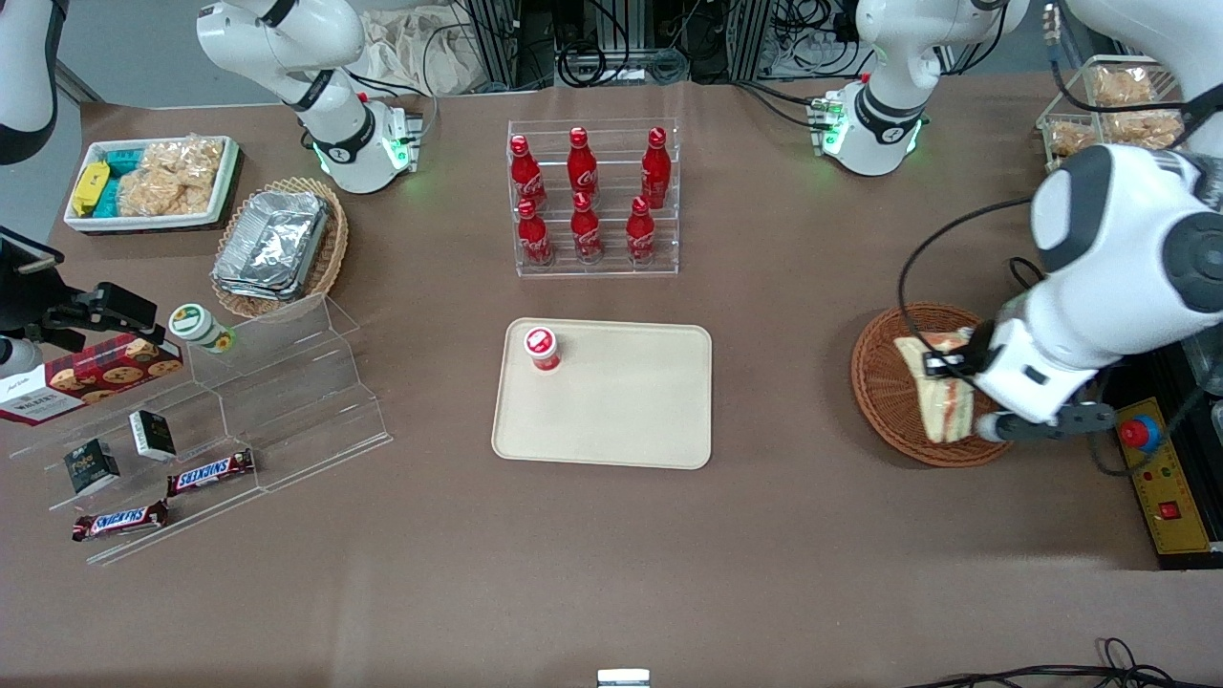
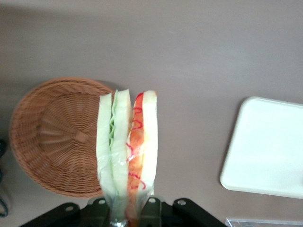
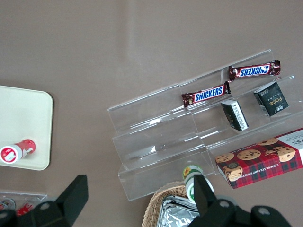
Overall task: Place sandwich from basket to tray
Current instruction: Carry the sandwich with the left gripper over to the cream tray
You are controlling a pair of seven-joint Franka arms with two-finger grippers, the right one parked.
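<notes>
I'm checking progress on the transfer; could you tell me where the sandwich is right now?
The sandwich is held in the gripper, lifted over the basket at the working arm's end of the table, not yet at the tray.

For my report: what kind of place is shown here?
Probably a lab mock-up of a snack shop: red cola bottles in a clear rack, Snickers bars on acrylic steps. The gripper holds the wrapped wedge sandwich.

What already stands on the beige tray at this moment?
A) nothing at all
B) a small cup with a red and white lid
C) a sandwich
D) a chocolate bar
B: a small cup with a red and white lid stands in one corner of the tray, while the sandwich is in the gripper over the basket.
</notes>
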